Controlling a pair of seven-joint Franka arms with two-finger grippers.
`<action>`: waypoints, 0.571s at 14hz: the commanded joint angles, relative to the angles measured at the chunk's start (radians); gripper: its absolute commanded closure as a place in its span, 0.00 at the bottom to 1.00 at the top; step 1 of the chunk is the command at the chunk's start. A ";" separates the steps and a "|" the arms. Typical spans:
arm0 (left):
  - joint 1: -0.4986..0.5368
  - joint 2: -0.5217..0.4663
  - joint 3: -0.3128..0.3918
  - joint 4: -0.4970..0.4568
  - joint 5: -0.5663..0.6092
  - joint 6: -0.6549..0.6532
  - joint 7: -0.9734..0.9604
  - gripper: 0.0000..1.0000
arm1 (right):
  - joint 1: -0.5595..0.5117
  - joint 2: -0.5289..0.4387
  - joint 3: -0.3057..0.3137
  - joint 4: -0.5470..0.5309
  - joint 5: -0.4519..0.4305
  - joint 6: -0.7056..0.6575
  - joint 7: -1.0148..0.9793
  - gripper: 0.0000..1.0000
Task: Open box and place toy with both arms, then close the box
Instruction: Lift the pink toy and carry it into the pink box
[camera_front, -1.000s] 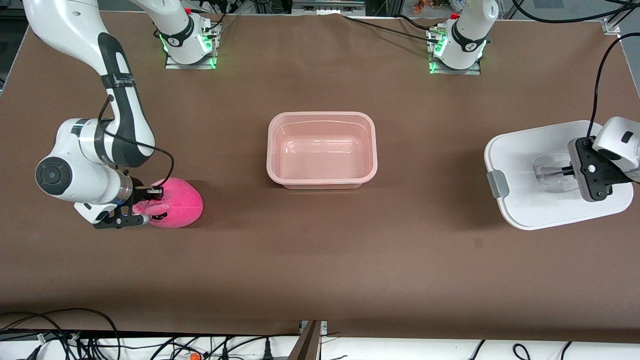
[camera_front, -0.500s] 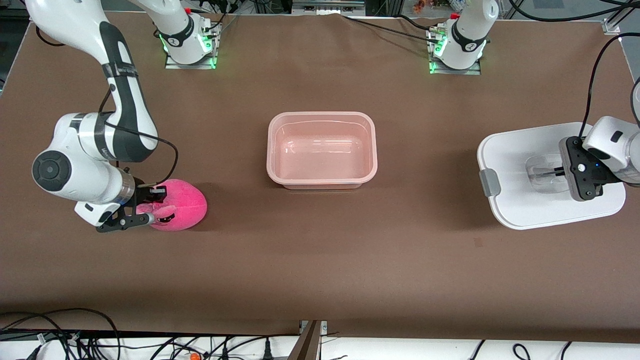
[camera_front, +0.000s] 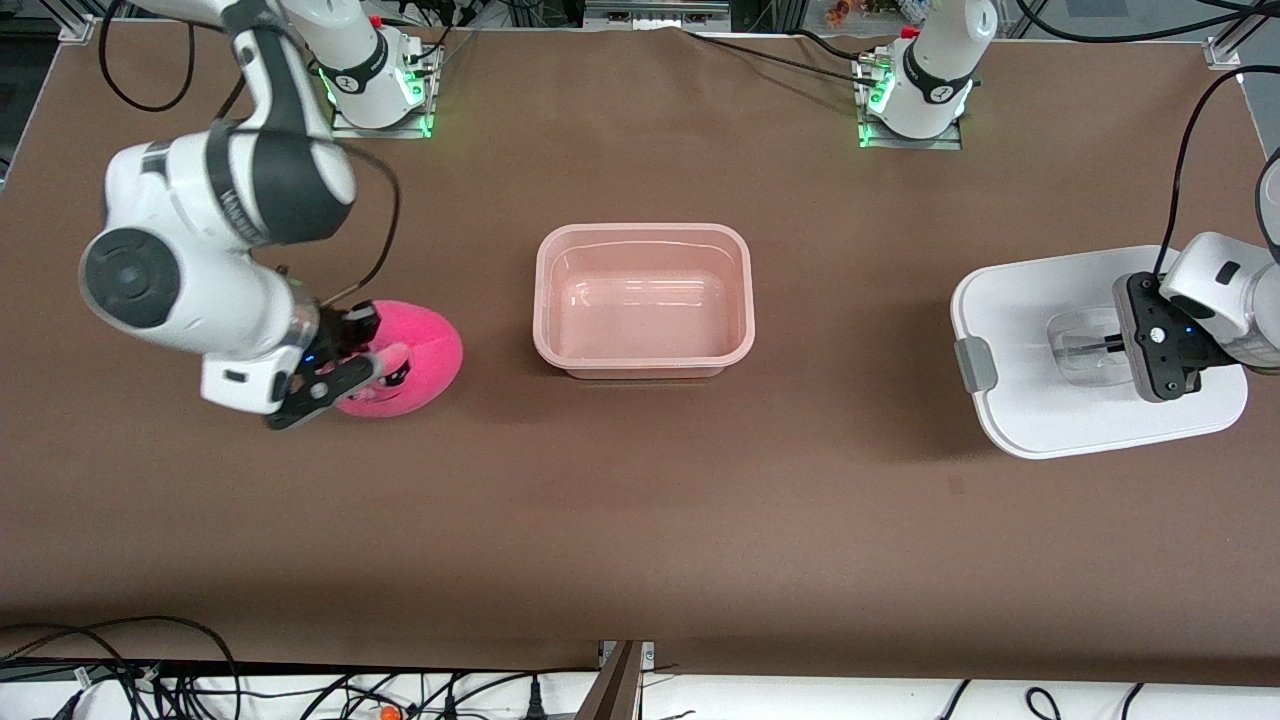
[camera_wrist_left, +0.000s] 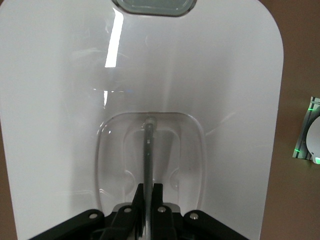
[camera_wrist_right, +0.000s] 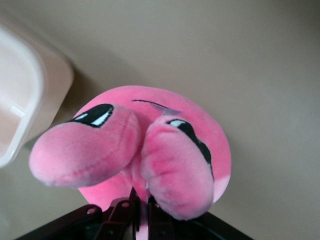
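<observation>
The pink translucent box (camera_front: 644, 300) stands open and empty at the table's middle. Its white lid (camera_front: 1060, 400) with a grey clip (camera_front: 972, 364) is at the left arm's end of the table. My left gripper (camera_front: 1098, 344) is shut on the lid's clear centre handle (camera_wrist_left: 149, 150). My right gripper (camera_front: 352, 372) is shut on the bright pink plush toy (camera_front: 420, 358) and holds it above the table, toward the right arm's end, beside the box. In the right wrist view the toy (camera_wrist_right: 150, 150) hangs from the fingers, with the box corner (camera_wrist_right: 30, 95) close by.
The arm bases (camera_front: 375, 85) (camera_front: 915, 95) stand at the table's edge farthest from the front camera. Cables (camera_front: 150, 670) lie along the nearest edge. Brown tabletop (camera_front: 640, 520) spreads nearer to the camera than the box.
My right gripper has lifted the toy off the table and carried it toward the box. My left gripper has shifted the lid slightly toward the box.
</observation>
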 joint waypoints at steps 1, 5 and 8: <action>-0.003 0.001 0.002 0.023 0.014 -0.015 0.014 1.00 | 0.124 0.015 0.000 0.074 -0.096 -0.061 -0.114 1.00; 0.006 0.000 0.002 0.023 0.016 -0.015 0.023 1.00 | 0.282 0.022 -0.002 0.105 -0.211 -0.049 -0.256 1.00; 0.011 -0.003 0.003 0.017 0.017 -0.018 0.026 1.00 | 0.338 0.045 -0.002 0.123 -0.217 -0.046 -0.326 1.00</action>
